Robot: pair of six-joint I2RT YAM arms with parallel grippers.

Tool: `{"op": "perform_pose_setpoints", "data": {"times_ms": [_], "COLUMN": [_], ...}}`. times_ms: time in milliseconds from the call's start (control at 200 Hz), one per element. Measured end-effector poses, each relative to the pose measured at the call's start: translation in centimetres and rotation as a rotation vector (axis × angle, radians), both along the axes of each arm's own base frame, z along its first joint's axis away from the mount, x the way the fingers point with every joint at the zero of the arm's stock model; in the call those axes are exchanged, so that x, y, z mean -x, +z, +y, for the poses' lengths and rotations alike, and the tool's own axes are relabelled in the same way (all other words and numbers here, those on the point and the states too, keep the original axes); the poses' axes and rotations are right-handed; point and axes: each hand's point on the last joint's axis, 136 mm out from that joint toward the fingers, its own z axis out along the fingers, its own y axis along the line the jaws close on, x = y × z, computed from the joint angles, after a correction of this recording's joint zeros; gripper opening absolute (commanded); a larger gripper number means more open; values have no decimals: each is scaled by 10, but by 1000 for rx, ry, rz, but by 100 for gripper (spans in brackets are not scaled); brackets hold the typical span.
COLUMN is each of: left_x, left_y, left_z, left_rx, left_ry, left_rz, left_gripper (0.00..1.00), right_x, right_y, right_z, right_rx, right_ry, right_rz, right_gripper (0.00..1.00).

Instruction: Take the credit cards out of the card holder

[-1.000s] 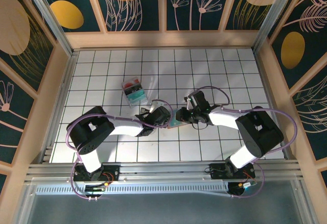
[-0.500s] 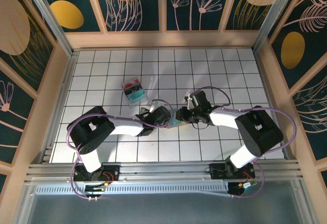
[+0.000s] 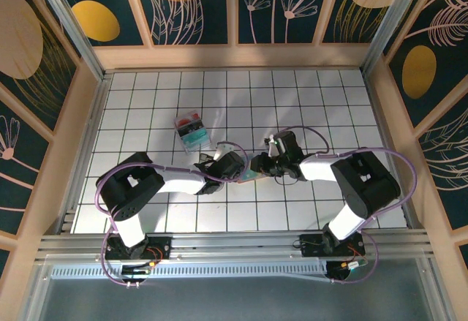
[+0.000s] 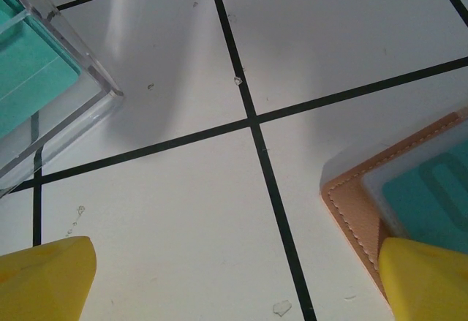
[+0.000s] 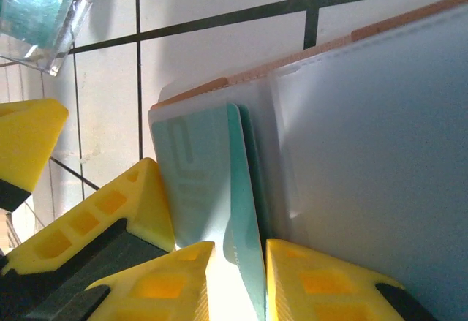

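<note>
Right wrist view: right end effector point(image 5: 241, 262) part open around edge of teal card point(image 5: 205, 182); card sitting mostly inside grey-blue pocket of card holder point(image 5: 365, 160), second card edge peeking just behind. Left end effector point(image 4: 238, 281) standing spread wide, one finger at card holder corner, likely bracing. Card holder lying open on table point(image 4: 168, 211), near clear box point(image 4: 44, 87). Judging: extraction just starting, all cards left to pull.

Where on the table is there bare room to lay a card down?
Free: the far tiles between the box and the back wall; also the near row between the left arm and the right arm. Crowded: the middle, where the open left hand and the right hand, part open around a card, meet at the holder.
</note>
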Motion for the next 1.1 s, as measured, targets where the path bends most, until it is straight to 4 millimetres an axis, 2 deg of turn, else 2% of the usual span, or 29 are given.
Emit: {"op": "perform_pose_setpoints", "data": {"times_ms": [130, 390, 616, 816, 1101], "left_x": [0, -2, -3, -3, -3], "left_y": [0, 0, 0, 0, 1], "left_z": [0, -2, -3, -3, -3], "left_rx": [-2, -1, -4, -5, -11], "left_ry": [1, -7, -11, -11, -8], "left_rz": [-3, -9, -11, -11, -12], "left_gripper": [99, 99, 99, 99, 99], "right_x": [1, 17, 17, 17, 16], "right_y": [3, 8, 13, 14, 21], "right_z": [-3, 1, 3, -3, -8], "right_rx": [-71, -162, -188, -216, -267], "right_ry": [-7, 38, 45, 24, 10], "right_rz": [7, 45, 46, 57, 51], "right_gripper": [23, 21, 20, 12, 13]}}
